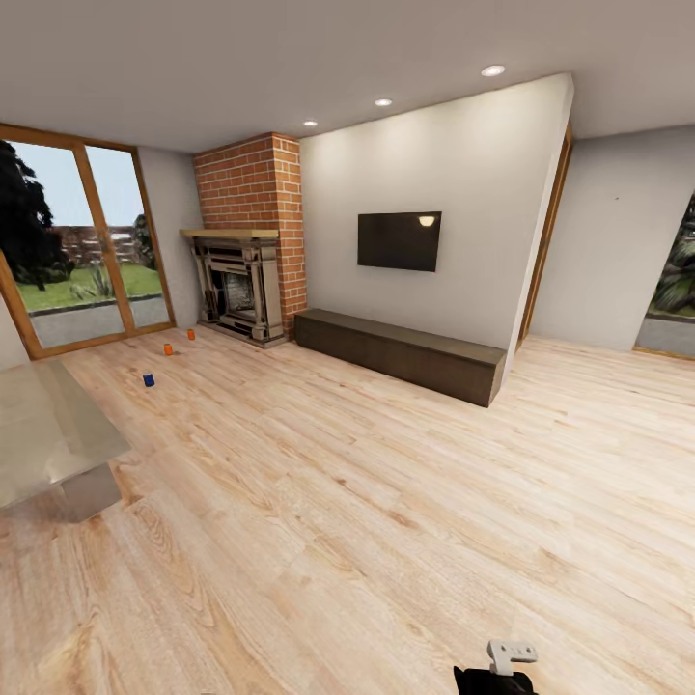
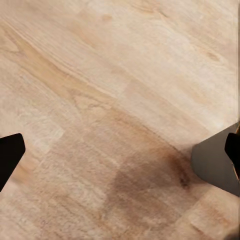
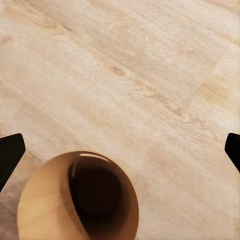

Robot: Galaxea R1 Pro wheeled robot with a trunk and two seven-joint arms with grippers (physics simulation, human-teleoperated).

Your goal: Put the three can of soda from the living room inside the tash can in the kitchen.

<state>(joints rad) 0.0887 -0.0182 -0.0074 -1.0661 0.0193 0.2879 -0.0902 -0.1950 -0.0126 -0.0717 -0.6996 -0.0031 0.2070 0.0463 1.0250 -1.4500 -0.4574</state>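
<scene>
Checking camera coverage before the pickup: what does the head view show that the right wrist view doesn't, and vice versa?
Head view: the living room, with two orange cans and a blue can standing on the floor before the brick fireplace, plus the wall TV, a low dark bench, glass doors and a glass table corner.

Right wrist view: the copper-brown bin seen from above, dark inside, with the right end effector open, its fingertips at the picture's edges.

Both: light wood plank floor.
</scene>
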